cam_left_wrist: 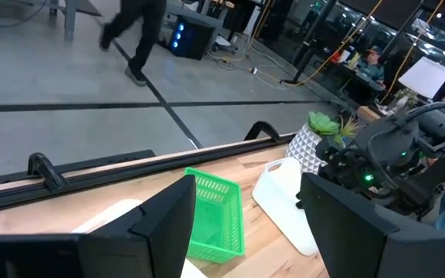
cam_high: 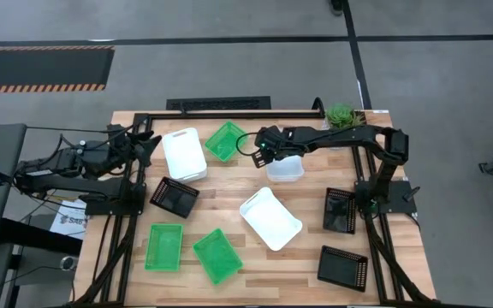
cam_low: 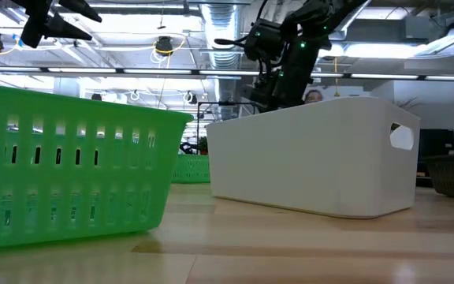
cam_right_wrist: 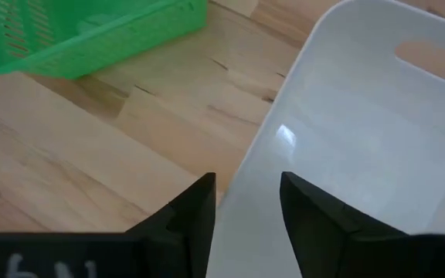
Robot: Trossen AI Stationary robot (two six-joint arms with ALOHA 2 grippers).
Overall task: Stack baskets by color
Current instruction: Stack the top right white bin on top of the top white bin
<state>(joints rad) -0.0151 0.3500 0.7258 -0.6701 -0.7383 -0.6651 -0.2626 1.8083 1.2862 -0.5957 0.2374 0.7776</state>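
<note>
White basket (cam_high: 286, 168) at the table's far middle, right gripper (cam_right_wrist: 246, 202) straddling its left rim, fingers parted either side of the wall, green basket (cam_high: 226, 141) just beside, left gripper (cam_left_wrist: 246, 224) open, raised at the left edge, no readable writing.

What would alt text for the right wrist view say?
The right gripper straddles the left wall of a white plastic basket, one finger inside, one outside, not yet clamped. A bright green slotted basket sits beyond on the wooden table.
</note>
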